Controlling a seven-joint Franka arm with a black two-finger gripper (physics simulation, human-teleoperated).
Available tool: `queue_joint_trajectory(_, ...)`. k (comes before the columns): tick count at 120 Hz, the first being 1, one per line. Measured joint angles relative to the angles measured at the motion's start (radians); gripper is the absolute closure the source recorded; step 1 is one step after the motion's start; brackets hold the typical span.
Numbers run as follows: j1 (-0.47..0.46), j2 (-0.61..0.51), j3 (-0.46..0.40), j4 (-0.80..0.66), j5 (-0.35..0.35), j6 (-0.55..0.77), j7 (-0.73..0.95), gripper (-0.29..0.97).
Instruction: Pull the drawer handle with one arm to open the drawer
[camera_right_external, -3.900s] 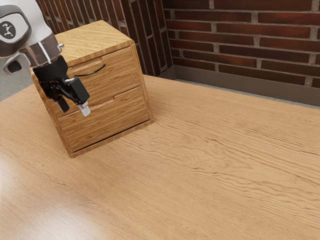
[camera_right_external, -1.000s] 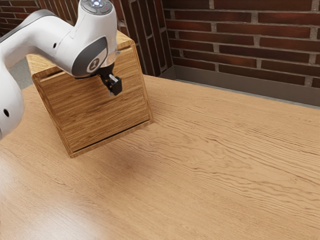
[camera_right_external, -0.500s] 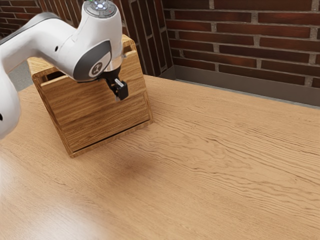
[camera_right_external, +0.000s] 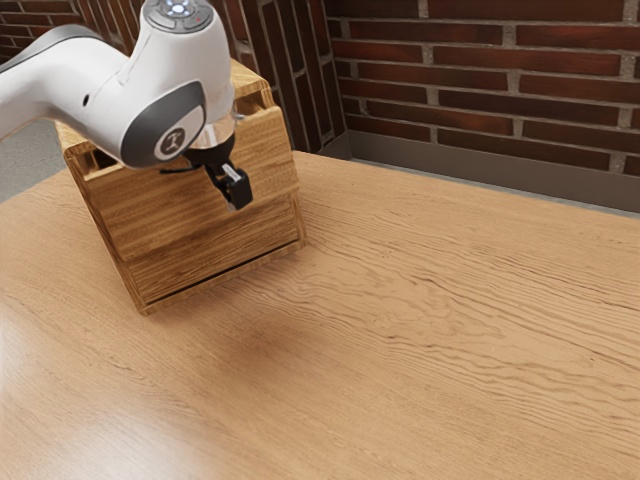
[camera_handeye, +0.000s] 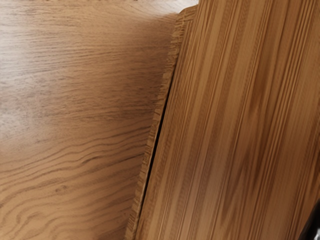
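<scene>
A small wooden cabinet (camera_right_external: 215, 255) with two drawers stands at the back of the table, on the exterior view's left. Its top drawer (camera_right_external: 150, 200) sticks out a little from the body, with a dark gap showing behind its front at the upper corners. My black gripper (camera_right_external: 232, 185) is pressed against that drawer front at the right end of the thin dark handle (camera_right_external: 172, 170), shut on it. The white arm hides most of the handle. In the wrist view the drawer front (camera_handeye: 240, 125) is right under my hand, with the table (camera_handeye: 75, 100) beyond it.
A wide wooden table (camera_right_external: 420, 330) stretches toward the exterior view's right and front. A brick wall (camera_right_external: 480, 70) runs along the back, just behind the cabinet.
The top drawer has slid out of the cabinet with my hand, and gaps have opened behind its front. Earlier the open gripper hung left of the handle.
</scene>
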Motion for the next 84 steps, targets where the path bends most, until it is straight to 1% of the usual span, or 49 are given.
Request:
queue_joint_trajectory(12,-0.009,-0.045,-0.001,-0.042,-0.001,0.0,0.0,0.0)
queue_joint_trajectory(19,-0.008,-0.107,-0.018,-0.096,-0.006,0.0,0.0,0.0)
queue_joint_trajectory(20,-0.026,-0.118,-0.008,-0.103,-0.008,0.0,0.0,0.0)
queue_joint_trajectory(23,-0.061,-0.166,0.003,-0.138,-0.012,-0.001,0.0,0.01)
queue_joint_trajectory(27,-0.08,-0.232,0.002,-0.187,-0.021,-0.001,0.0,0.0)
queue_joint_trajectory(34,-0.064,-0.381,0.001,-0.298,-0.041,-0.006,0.0,0.01)
queue_joint_trajectory(38,-0.058,-0.47,-0.007,-0.339,-0.049,-0.016,0.0,0.01)
queue_joint_trajectory(43,-0.05,-0.549,-0.029,-0.346,-0.057,-0.038,0.0,0.01)
queue_joint_trajectory(47,-0.046,-0.585,-0.046,-0.299,-0.074,-0.066,0.0,0.01)
queue_joint_trajectory(57,-0.036,-0.644,-0.066,-0.141,-0.128,-0.174,0.0,0.01)
queue_joint_trajectory(62,-0.029,-0.655,-0.065,-0.091,-0.147,-0.235,0.0,0.0)
queue_joint_trajectory(76,-0.011,-0.64,-0.051,-0.058,-0.206,-0.36,0.0,0.0)
queue_joint_trajectory(84,-0.012,-0.607,0.002,-0.065,-0.289,-0.425,0.0,0.0)
